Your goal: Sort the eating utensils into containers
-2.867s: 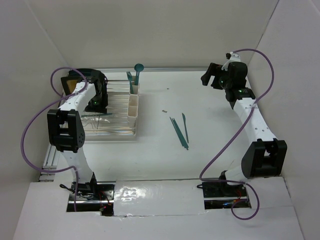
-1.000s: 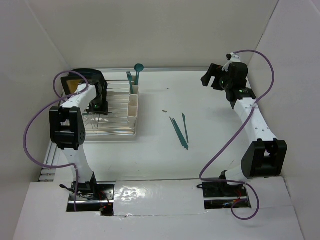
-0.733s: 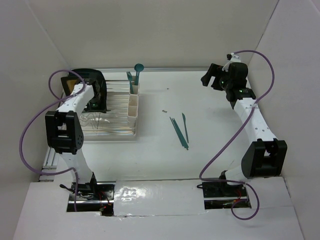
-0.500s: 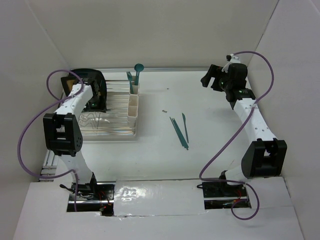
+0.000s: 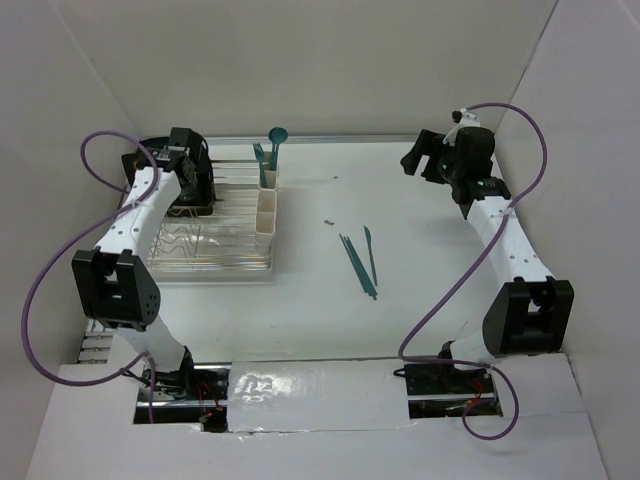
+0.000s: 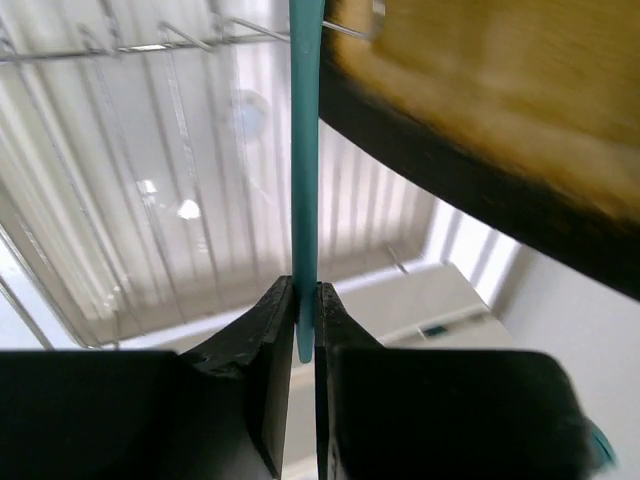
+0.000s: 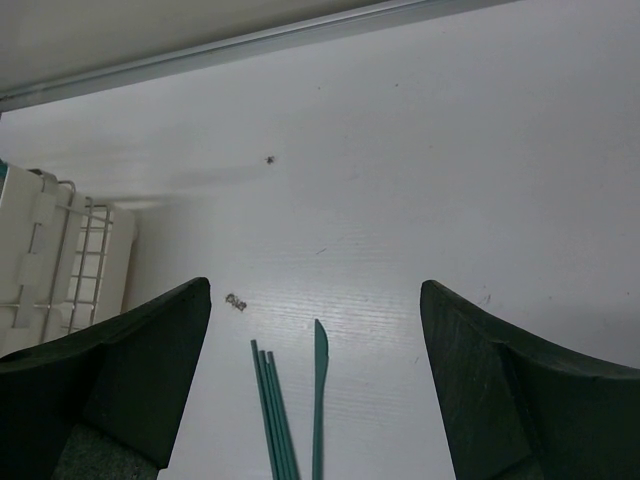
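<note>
Left wrist view: my left gripper (image 6: 305,320) pinches a teal utensil (image 6: 304,150) over the wire dish rack (image 6: 130,200), beside the yellow-and-black plate (image 6: 500,130); right wrist view: my right gripper (image 7: 312,300) is spread wide, loose utensils (image 7: 320,385) lying beyond it.

Light in the overhead view is bright and even; the white desk (image 5: 300,320) nearly washes out and shadows are faint. Glare ripples on the glossy strip (image 5: 280,385) at the near edge. In the left wrist view the yellow-and-black plate (image 6: 480,120) is smeared with blur (motion or focus, hard to say), the teal utensil (image 6: 304,180) is crisp, the rack (image 6: 130,220) glints with hot spots, and the left fingers (image 6: 265,400) read almost black. The right wrist view is softly lit, its right fingers (image 7: 110,380) dark and unfocused.
</note>
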Controlling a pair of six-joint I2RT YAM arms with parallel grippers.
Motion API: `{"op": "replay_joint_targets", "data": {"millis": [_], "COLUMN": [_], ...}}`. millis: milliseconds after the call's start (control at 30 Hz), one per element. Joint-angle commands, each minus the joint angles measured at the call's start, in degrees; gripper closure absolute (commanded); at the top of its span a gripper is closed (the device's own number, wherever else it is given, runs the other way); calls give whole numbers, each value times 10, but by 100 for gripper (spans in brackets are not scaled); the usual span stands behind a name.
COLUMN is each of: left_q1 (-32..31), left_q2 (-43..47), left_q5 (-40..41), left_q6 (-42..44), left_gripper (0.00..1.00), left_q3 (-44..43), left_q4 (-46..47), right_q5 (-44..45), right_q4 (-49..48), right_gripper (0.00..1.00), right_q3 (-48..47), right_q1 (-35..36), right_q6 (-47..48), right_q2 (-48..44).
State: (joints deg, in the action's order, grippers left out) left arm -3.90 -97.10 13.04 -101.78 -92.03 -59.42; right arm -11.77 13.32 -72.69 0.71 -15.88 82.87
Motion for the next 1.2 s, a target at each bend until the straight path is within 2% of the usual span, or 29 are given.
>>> {"op": "replay_joint_targets", "data": {"millis": [0, 100, 167, 200, 233, 267, 300, 333, 367, 400, 433, 467, 567, 667, 833, 1033, 1167], "left_q1": [-1, -2, -8, -8, -8, -10, -10, -8, -8, -8, -8, -8, -11, -15, -23, -22, -23], "left_q2": [29, 45, 73, 85, 117, 118, 147, 161, 180, 184, 184, 181, 160, 151, 188, 185, 151], "left_q5": [-5, -16, -30, -73, -104, -134, -217, -258, -326, -354, -377, -400, -482, -509, -546, -630, -733], "left_q6": [27, 72, 236, 328, 464, 505, 559, 654, 708, 708, 749, 768, 806, 792, 803, 852, 887], "left_gripper": [100, 100, 100, 100, 100, 100, 100, 100, 100, 100, 100, 100, 100, 100, 100, 100, 100], "left_q3": [0, -4, 7, 19, 62, 62, 121, 151, 206, 223, 240, 238, 203, 186, 257, 363, 390], "left_q4": [40, 74, 150, 315, 367, 465, 591, 652, 754, 755, 810, 823, 806, 795, 836, 977, 1069], "right_q5": [-13, -8, -8, -8, -8, -14, -14, -14, -20, -20, -20, -20, -9, -2, 5, 10, 10], "right_q4": [-4, -4, -4, -4, -4, -4, -4, -4, -4, -4, -4, -4, 1, 1, 7, 17, 22], "right_gripper": [9, 9, 9, 9, 9, 9, 9, 9, 9, 9, 9, 9, 9, 9, 8, 8, 8], "right_q3": [-10, -4, -4, -4, -4, -4, -4, -4, -4, -4, -4, -4, 6, 18, 45, 51, 46], "right_q1": [-4, -5, -4, -4, -5, -4, -4, -4, -4, -4, -4, -5, -4, -4, -19, -22, -21], "right_q6": [-6, -2, -1, -1, -3, -3, -2, -1, -1, -1, 1, 1, 7, 10, 5, 9, 13], "right_q2": [-10, -15, -20, -22, -22, -23, -19, -18, -18, -18, -21, -27, -40, -55, -81, -99, -100]}}
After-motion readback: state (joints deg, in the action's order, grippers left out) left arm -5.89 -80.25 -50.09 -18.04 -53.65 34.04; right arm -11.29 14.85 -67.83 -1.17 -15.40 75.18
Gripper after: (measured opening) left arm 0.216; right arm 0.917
